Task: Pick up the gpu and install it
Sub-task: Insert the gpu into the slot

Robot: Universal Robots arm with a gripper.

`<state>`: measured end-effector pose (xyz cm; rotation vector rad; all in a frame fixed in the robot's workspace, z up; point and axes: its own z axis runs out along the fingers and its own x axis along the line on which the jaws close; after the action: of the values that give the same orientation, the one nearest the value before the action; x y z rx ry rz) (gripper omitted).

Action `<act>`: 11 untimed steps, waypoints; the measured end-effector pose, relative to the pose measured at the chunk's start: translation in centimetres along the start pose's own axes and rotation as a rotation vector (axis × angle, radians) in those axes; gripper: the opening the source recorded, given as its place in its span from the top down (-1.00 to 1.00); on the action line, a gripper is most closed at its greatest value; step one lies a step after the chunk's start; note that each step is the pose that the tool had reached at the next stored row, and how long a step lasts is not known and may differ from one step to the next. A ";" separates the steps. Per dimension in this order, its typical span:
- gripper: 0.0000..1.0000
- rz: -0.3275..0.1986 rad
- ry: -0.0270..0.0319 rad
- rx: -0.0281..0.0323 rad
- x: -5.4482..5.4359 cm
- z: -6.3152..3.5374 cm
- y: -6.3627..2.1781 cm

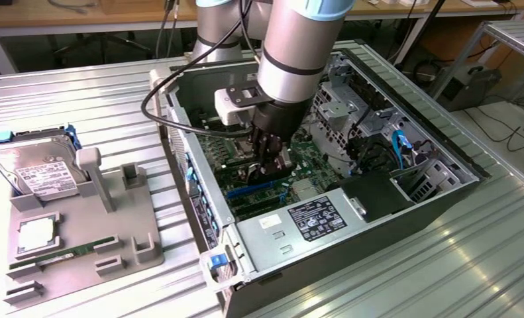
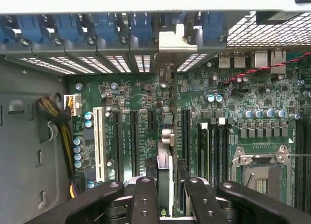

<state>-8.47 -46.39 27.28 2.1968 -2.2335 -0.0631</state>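
Exterior view: the gripper point(image 1: 275, 169) reaches down from the arm into the open computer case point(image 1: 438, 199), low over the motherboard point(image 1: 311, 159). The gpu point(image 1: 263, 173) is between its fingers, a thin dark card held on edge just above the board's expansion slots. Beyond the gripper toward the exterior view's right lies the silver-grey power supply point(image 1: 319, 218) with its black label, and farther that way a blue cable point(image 1: 399, 144) curls beside the drive cage. Well apart from the gripper, outside the case on the exterior view's left, a grey fixture tray point(image 1: 111, 232) carries a hard drive point(image 1: 36, 173), a square chip point(image 1: 36, 233) and a narrow green memory stick point(image 1: 63, 255).

Wrist view: the gripper point(image 2: 165, 185) is closed on the gpu point(image 2: 165, 156), its black fingers point(image 2: 144, 195) pressing the card from both sides. The card runs straight ahead of the fingers, edge-on, and its silver bracket point(image 2: 178, 40) stands at the far end against the case's rear slot openings, among the blue retention clips point(image 2: 104, 27). Directly under the card sit the black expansion slots point(image 2: 133, 136), with a white slot point(image 2: 99, 141) to one side and the CPU socket point(image 2: 262, 170) to the other. Whether the card's edge already touches a slot cannot be told.
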 end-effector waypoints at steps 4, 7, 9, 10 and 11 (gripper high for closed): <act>0.47 -0.018 -0.0005 -0.0004 -0.1 0.31 0.13; 0.47 -0.033 -0.0065 -0.0009 -0.3 1.12 0.24; 0.47 -0.033 -0.0074 -0.0014 -0.3 1.35 0.33; 0.47 -0.033 -0.0067 -0.0095 -0.4 0.53 0.36; 0.47 -0.032 -0.0066 -0.0223 -0.4 0.63 0.35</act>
<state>-8.84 -45.93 26.67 2.2249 -2.1897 -0.0952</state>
